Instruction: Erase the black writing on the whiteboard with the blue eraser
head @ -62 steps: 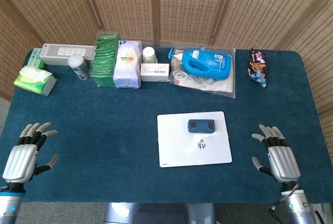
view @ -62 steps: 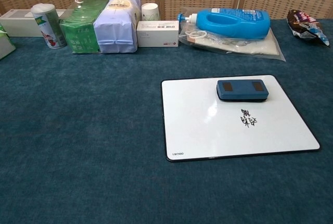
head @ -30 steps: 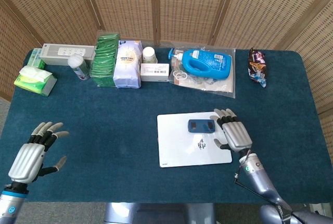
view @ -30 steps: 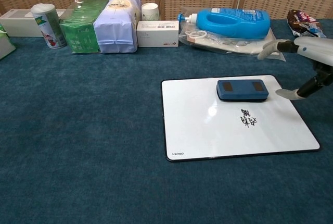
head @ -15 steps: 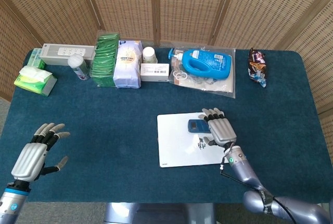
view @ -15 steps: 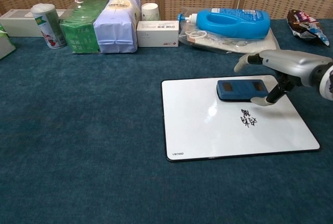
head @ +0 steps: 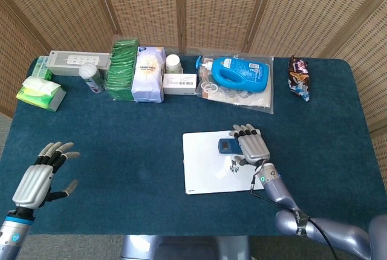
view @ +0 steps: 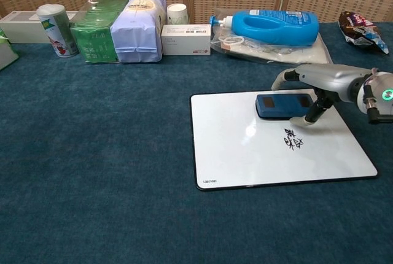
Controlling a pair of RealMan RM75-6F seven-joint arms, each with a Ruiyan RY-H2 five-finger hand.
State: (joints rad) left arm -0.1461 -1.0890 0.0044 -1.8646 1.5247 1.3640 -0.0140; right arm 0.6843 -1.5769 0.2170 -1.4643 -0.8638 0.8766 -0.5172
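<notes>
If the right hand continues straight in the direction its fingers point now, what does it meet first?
Probably the blue eraser: the right hand hovers over its right end on the whiteboard, fingers pointing forward and slightly left. Height is unclear; it might pass just above.

The eraser (view: 285, 105) lies on the whiteboard (view: 245, 153), at its far edge. The writing (view: 293, 139) is just before the eraser. The right hand (view: 310, 84) is over the eraser's right end.
</notes>
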